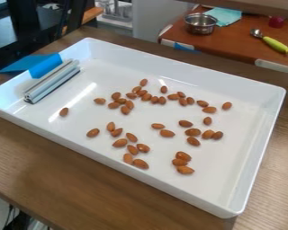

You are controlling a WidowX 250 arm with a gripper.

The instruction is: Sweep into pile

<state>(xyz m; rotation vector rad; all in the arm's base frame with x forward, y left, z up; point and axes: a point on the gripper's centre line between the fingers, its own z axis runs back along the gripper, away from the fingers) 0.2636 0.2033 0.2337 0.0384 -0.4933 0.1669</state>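
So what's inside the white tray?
Loose almonds scattered across the white tray, plus a grooved metal bar near the blue piece over its rim. Whatever lies under the bar is covered.

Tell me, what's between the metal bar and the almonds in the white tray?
In the camera view, only bare tray floor, with a streak of glare, lies between the metal bar and the nearest almond.

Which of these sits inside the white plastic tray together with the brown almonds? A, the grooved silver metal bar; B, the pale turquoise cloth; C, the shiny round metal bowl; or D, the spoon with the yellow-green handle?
A: the grooved silver metal bar lies inside the white tray, near its left end, with the almonds.
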